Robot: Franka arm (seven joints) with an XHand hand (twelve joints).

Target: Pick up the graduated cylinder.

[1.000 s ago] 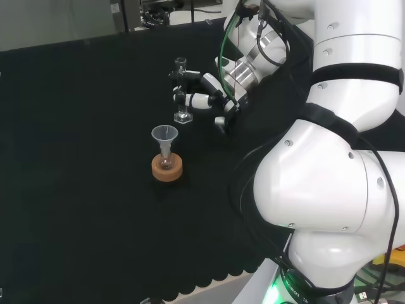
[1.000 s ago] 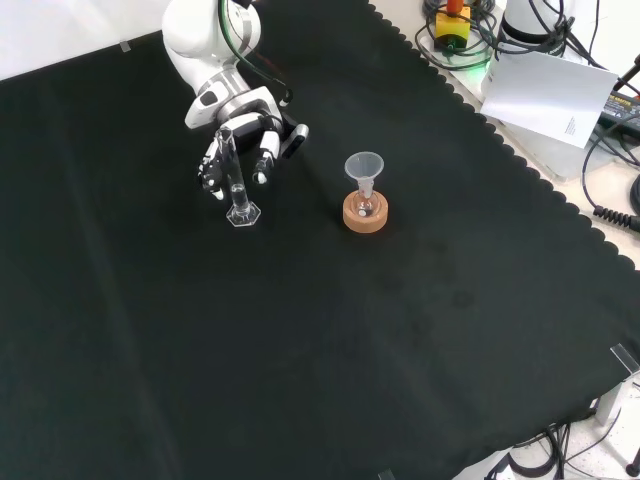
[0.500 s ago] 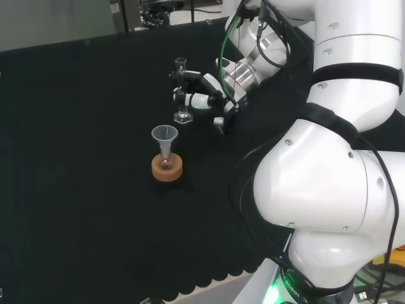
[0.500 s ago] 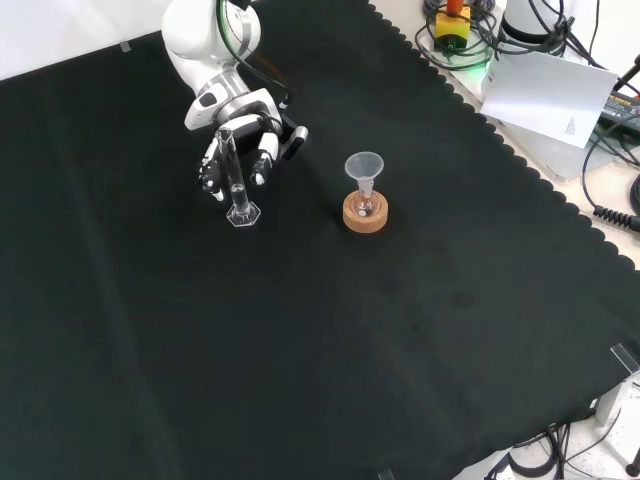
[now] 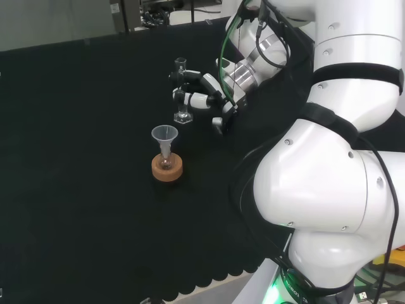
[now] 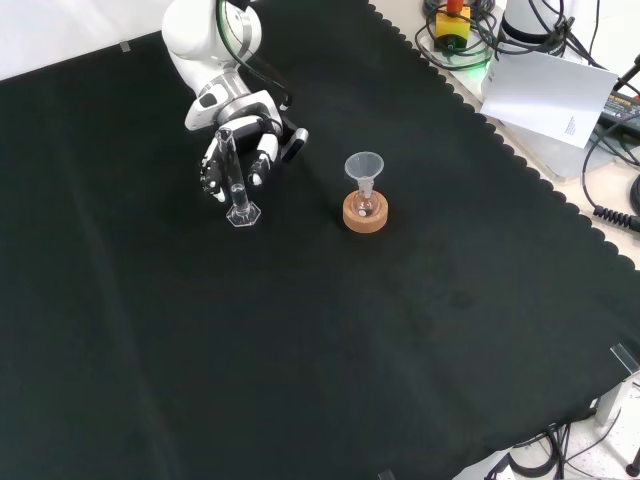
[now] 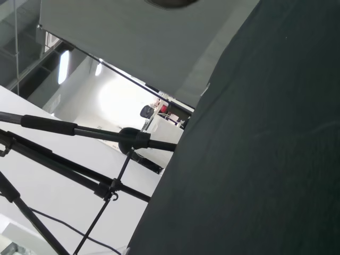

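A wide surface (image 6: 420, 330) covered in black cloth carries two small groups of glassware, seen here from the front and described from left to right.

Toward the far left stands the graduated cylinder (image 6: 232, 176), a tall, thin, clear tube on a flat six-sided foot. It is upright, and its foot appears to rest on the cloth. The robot's black and white hand (image 6: 243, 150) comes in from the far side and sits right behind the tube. Its fingers (image 6: 262, 160) reach down on both sides of the tube, partly curled around it. Whether they touch the glass cannot be told from this view. In the head view, the same fingers (image 5: 195, 99) reach in from the right and appear to close on the upper half of the cylinder (image 5: 182, 88).

To the right, well apart from the cylinder, a cork ring (image 6: 365, 213) holds a small round flask with a clear funnel (image 6: 364, 166) standing in its neck. Nothing touches this group.

The task seems about halfway along. The hand has reached the cylinder and looks wrapped around it, so the approach is done. The lift is not yet done, since the foot looks to be on the cloth.
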